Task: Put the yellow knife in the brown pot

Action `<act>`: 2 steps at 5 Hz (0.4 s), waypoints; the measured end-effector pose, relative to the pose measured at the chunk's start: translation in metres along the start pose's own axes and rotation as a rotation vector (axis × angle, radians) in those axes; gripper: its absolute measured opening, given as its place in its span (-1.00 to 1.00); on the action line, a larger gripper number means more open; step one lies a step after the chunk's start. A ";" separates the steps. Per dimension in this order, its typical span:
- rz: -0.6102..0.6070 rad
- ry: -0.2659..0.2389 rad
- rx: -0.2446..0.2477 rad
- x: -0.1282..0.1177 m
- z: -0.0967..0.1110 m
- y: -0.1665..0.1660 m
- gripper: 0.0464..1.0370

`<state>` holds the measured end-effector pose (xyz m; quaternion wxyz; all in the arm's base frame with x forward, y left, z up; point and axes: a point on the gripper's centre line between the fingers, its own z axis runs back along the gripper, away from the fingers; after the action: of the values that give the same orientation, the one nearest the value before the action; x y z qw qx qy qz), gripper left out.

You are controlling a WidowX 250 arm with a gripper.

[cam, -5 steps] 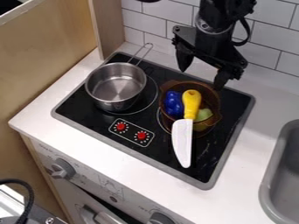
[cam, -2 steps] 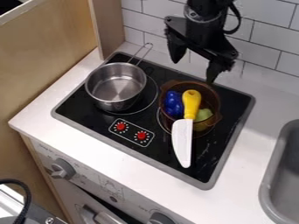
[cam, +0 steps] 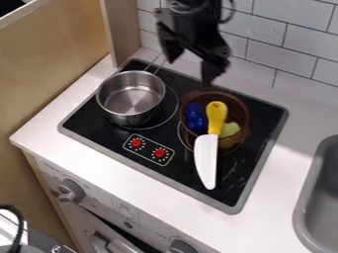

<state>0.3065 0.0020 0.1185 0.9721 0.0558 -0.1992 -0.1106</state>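
The gripper [cam: 189,73] stands wide open, its two fingers [cam: 172,49] well apart, with nothing held between them. It hangs at the back edge of the stovetop [cam: 191,178] — one fingertip appears against the saucepan's handle, the other just behind the brown pot [cam: 241,111]. Whether that second tip touches the pot's rim, I cannot tell. The knife [cam: 209,143] is well clear of both fingers.

The knife's yellow handle is within the brown pot, toward the stovetop's far right corner, while the white blade extends out over the near rim, its tip pointing toward the stovetop's front edge near the near right corner. Beside the handle in the pot are a blue item [cam: 195,117] and a pale green one [cam: 230,129].

The steel saucepan [cam: 131,96] sits on the stovetop's left half, its wire handle toward the back. Two red knobs [cam: 159,153] are near the front edge. A grey sink [cam: 320,197] is set in the counter [cam: 155,197] at right.
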 end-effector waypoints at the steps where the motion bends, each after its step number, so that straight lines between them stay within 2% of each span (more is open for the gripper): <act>1: -0.031 -0.013 -0.008 -0.013 0.004 0.020 0.92; 2: -0.068 -0.006 -0.009 -0.021 0.004 0.041 0.92</act>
<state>0.2936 0.0463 0.1208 0.9674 0.0581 -0.1997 -0.1446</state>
